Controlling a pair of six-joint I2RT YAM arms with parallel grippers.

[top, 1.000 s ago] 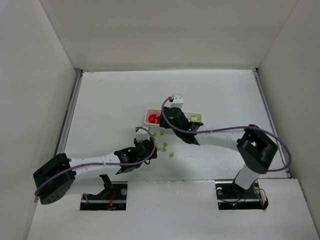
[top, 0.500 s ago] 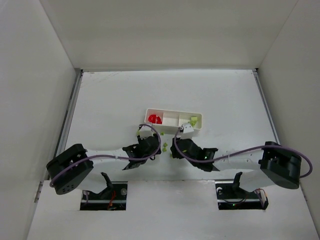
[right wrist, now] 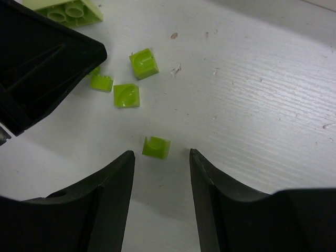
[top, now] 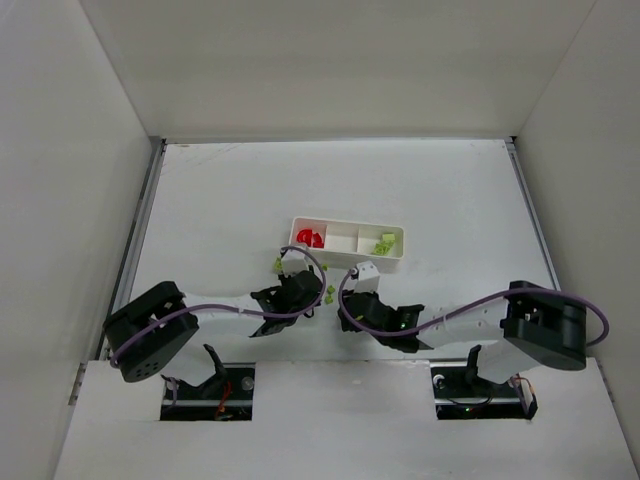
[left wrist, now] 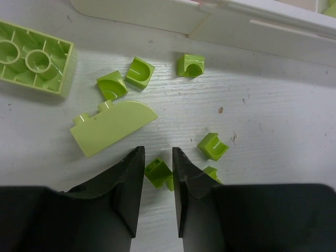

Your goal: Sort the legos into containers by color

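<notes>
Centring governs grasp: right end effector (right wrist: 161, 153), wide, needs lego (right wrist: 156, 147) at 12 o'clock midway; left end effector (left wrist: 157, 151), narrow, brackets second lego (left wrist: 157, 172).

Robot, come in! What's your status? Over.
Left gripper straddles a green lego, grip unclear. Right gripper open around second green lego. More green legos crowd nearby.

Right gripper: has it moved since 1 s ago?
Yes. The right gripper was over the tray; it is now off it, above the table on the tray's near side, lower in the top view.
</notes>
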